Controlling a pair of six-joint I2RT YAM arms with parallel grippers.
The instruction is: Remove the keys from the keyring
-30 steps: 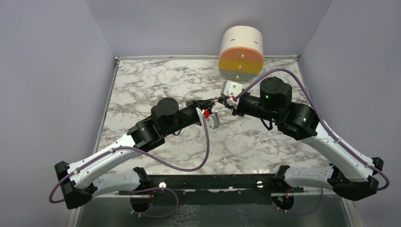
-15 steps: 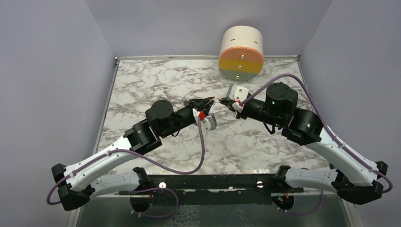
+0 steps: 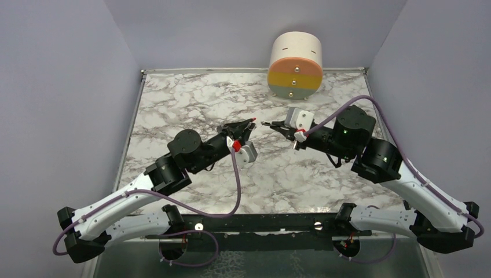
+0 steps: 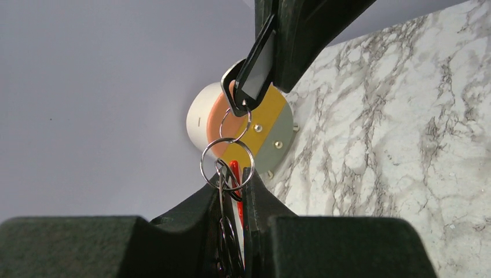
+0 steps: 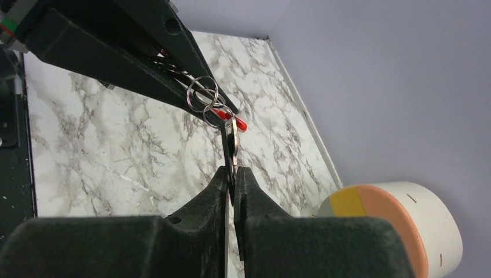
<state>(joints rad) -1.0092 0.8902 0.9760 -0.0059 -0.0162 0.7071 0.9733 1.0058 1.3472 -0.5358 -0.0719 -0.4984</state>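
- Your left gripper clamps the keyring; your right gripper pinches the dark-headed key, both aloft at mid-frame.
- Separating step: the key looks not yet off, so next work it round the ring's split.

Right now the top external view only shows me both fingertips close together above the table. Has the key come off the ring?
Observer: No. In the left wrist view the dark-headed key is threaded on a small ring, which is linked to a larger ring.
Operator: Who holds the key?
Observer: The right gripper is shut on it. It sits edge-on between the fingers.
Operator: And the left?
Observer: The left gripper pinches the keyring just under the larger ring, with a red piece alongside.
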